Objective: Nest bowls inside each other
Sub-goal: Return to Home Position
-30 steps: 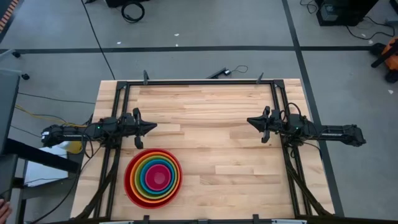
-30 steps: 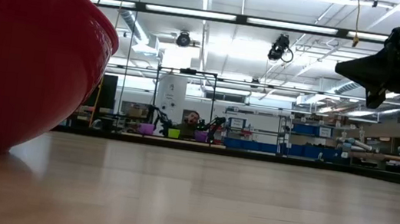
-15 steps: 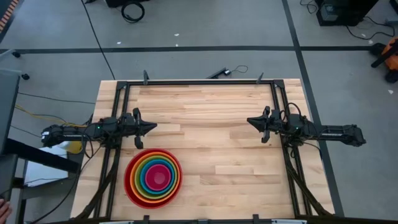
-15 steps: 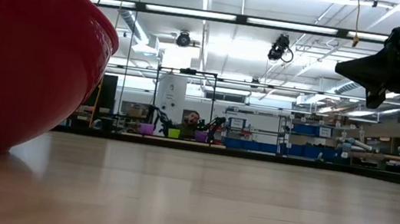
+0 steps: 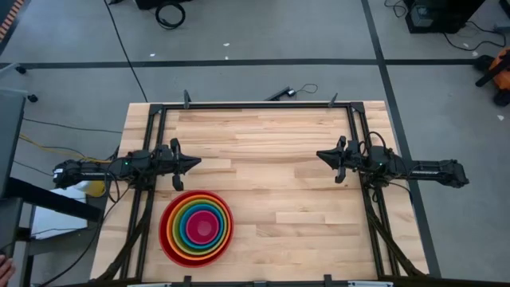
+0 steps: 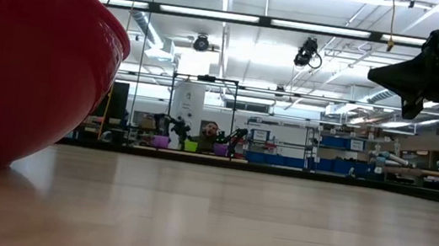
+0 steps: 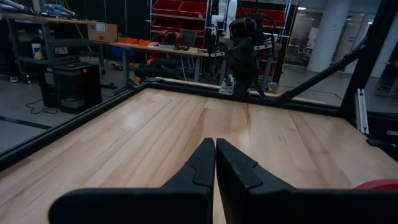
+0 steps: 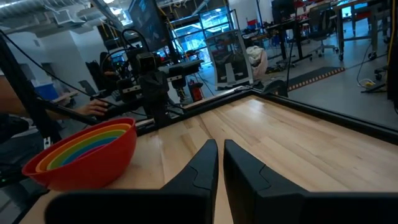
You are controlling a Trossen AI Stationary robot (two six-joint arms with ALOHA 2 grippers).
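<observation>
The bowls (image 5: pixel 197 227) sit nested at the table's near left: red outermost, then orange, lime green, blue, with pink in the middle. The stack rests on the wood by the red bowl's base; its red wall (image 6: pixel 24 55) fills the low view's left, and it shows again in the right wrist view as the red bowl (image 8: pixel 87 154). My left gripper (image 5: pixel 198 162) hovers shut, level, just beyond the stack's far side. My right gripper (image 5: pixel 320 155) hovers shut at the table's right, pointing left.
A black metal frame (image 5: pixel 255 104) runs along the table's far edge and down both sides. Bare wood (image 5: pixel 295 207) stretches between the arms and to the right of the bowls. A person's hand (image 8: pixel 93 107) shows beyond the table in the right wrist view.
</observation>
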